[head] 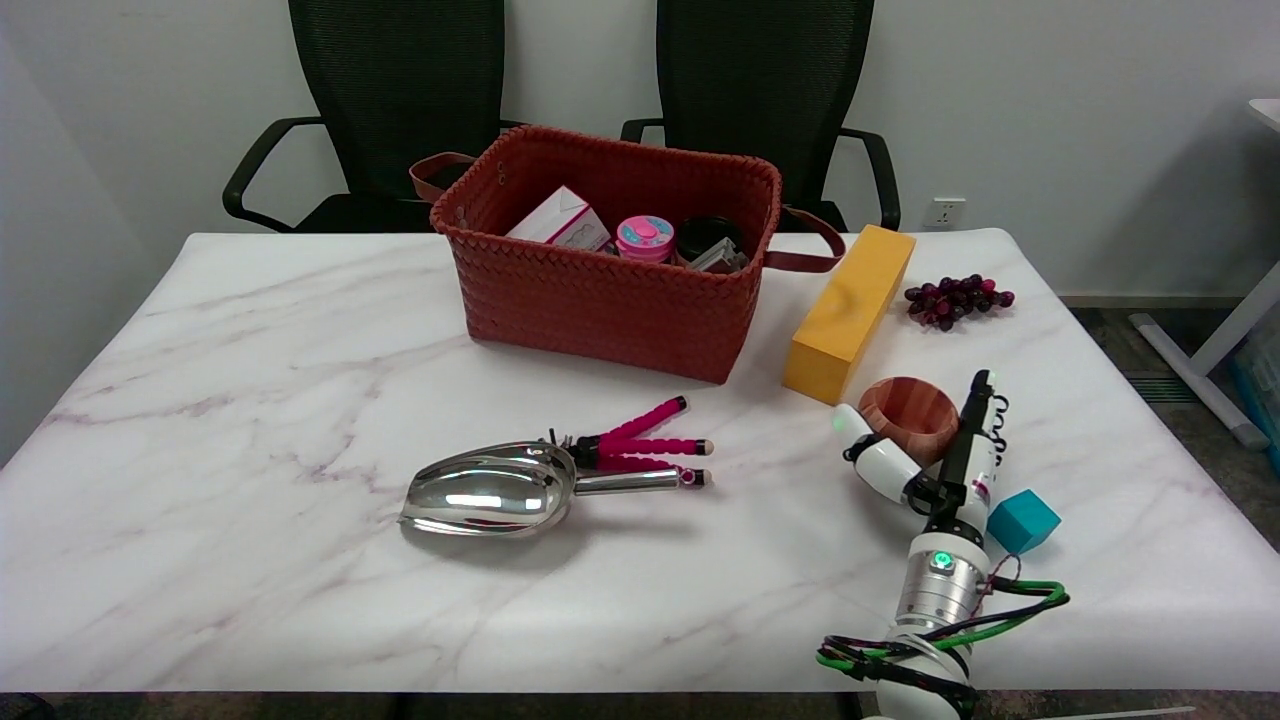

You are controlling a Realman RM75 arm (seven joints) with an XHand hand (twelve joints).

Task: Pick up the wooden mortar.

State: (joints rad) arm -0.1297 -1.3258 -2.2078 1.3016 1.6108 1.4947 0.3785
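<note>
The wooden mortar (908, 416) stands on the bench (300, 400) beside the yellow block (848, 312). It is bracketed, not yet gripped, by the spread right hand (925, 455). Closing the fingers on it, then lifting, is judged next.

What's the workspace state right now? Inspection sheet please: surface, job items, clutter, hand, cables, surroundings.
Surface: white marble-pattern table, no spills seen.
Job's things: wooden mortar upright at right, near the end of the yellow block.
Clutter: red woven basket holding small packages; metal scoop; pink tripod touching the scoop handle; grapes; teal cube.
Hand: right hand brackets the mortar, thumb on one side, fingers on the other; firm grip cannot be confirmed.
Cables: green and black cables looped at the wrist, off the table's things.
Surroundings: two black office chairs behind the table, wall socket.
</note>
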